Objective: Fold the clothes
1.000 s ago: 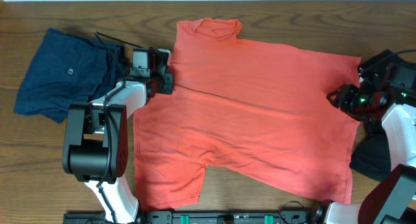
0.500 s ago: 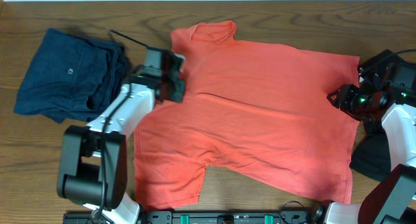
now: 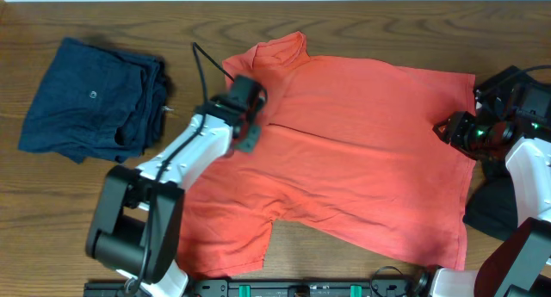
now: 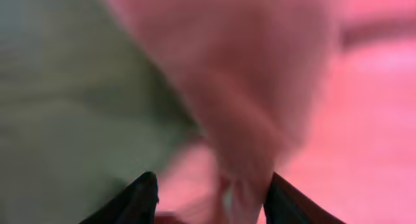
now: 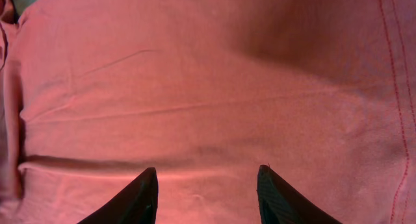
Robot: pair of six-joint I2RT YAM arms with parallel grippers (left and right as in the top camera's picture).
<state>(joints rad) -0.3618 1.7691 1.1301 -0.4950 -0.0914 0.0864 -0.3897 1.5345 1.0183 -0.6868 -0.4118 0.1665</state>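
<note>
The soft, creased coral T-shirt (image 3: 362, 159) lies flat on the wooden table (image 3: 52, 211), long axis left-right, collar toward my left. My left gripper (image 4: 211, 195) gapes at its bunched collar edge. My right gripper (image 5: 208, 191) hovers unclenched above the cloth.

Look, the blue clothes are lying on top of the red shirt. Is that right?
No. The blue clothes lie beside the red shirt, apart from it on the table, not on top of it. The overhead view shows this.
</note>
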